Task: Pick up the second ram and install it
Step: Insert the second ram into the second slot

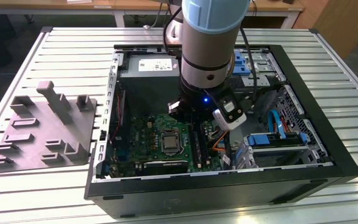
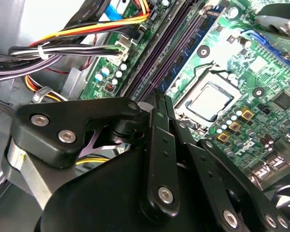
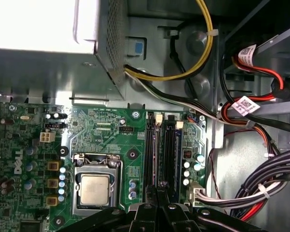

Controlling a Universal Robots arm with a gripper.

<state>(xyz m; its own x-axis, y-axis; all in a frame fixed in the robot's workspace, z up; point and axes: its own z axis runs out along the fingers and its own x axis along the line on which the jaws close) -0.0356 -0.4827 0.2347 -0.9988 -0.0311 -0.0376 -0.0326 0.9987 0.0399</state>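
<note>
Okay, the arm (image 1: 207,46) reaches down into the open computer case (image 1: 347,158), and the jaws are closed together. Their tips sit at the near end of the second ram (image 2: 183,48), which stands on edge in the motherboard (image 3: 111,130) and runs straight away from the jaws. Can't tell if they pinch it or just press on it. Processor socket (image 3: 94,188) is just beside the jaws, cable bundle (image 3: 270,179) on the other side. Grey fixture tray (image 1: 42,135) lies well apart on the table (image 1: 73,51).
</note>
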